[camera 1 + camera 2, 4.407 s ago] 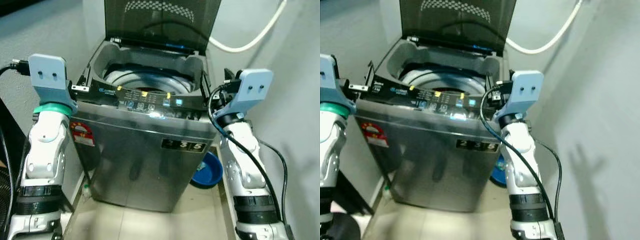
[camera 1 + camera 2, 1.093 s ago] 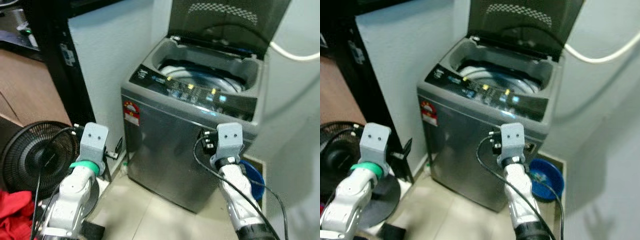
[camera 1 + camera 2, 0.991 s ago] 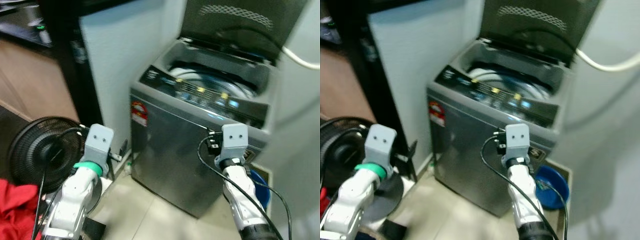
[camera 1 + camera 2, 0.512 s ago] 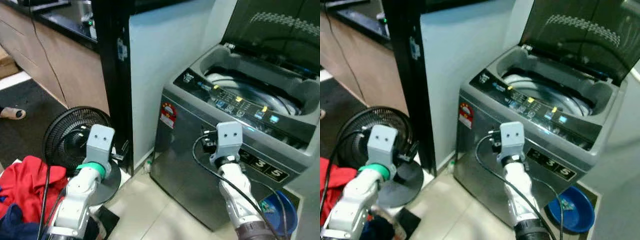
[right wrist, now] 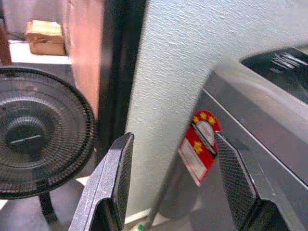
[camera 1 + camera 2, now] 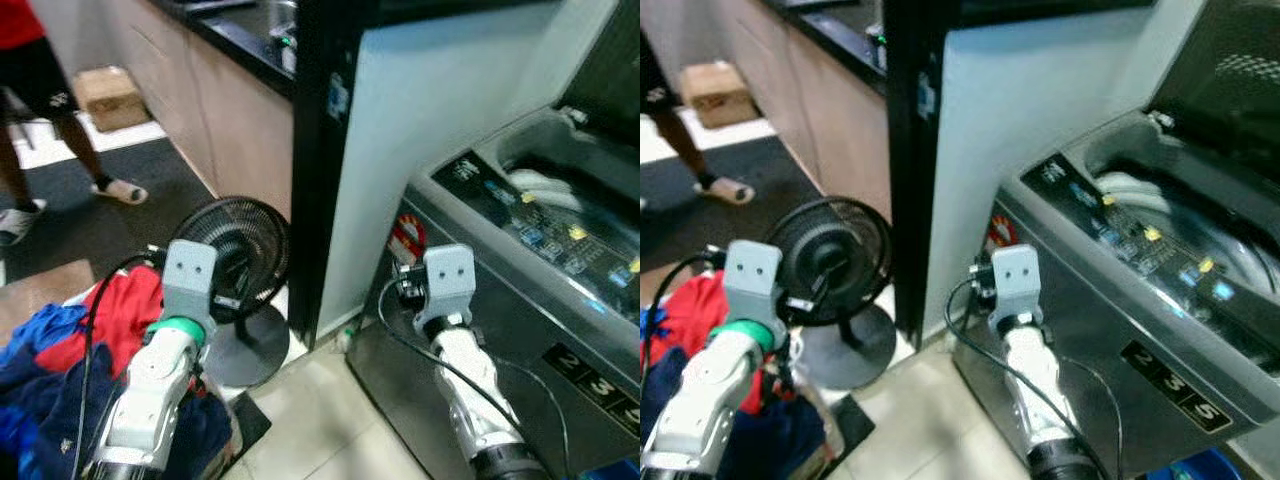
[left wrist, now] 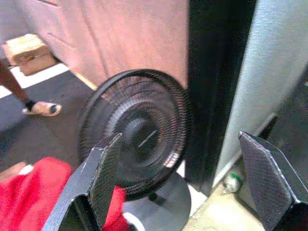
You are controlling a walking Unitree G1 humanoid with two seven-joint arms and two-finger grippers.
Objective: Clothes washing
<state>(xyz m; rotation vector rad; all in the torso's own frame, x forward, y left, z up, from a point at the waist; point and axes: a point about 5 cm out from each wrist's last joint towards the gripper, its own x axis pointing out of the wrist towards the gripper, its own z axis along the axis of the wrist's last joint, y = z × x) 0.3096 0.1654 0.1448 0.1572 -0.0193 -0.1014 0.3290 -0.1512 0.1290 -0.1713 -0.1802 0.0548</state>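
Observation:
A grey top-loading washing machine (image 6: 520, 300) stands at the right with its lid up and its drum (image 6: 1160, 215) showing. A heap of red and blue clothes (image 6: 60, 340) lies at the lower left, beside my left arm. In the left wrist view my left gripper (image 7: 185, 173) is open and holds nothing; it points at a fan, with red cloth (image 7: 29, 207) below it. My right gripper (image 5: 175, 185) is open too and holds nothing. It faces the washer's front corner with its red sticker (image 5: 202, 147).
A black floor fan (image 6: 238, 250) stands between the clothes and a black pillar (image 6: 320, 150). Wooden cabinets (image 6: 230, 110) run along the back. A person's legs (image 6: 40, 90) and a cardboard box (image 6: 110, 95) are at the far left. A blue basin (image 6: 1200, 468) sits by the washer.
The camera has swung left: the washer has slid to the right edge, and the fan, clothes heap and person have come into view. Both arms are lower than 4.4 s ago.

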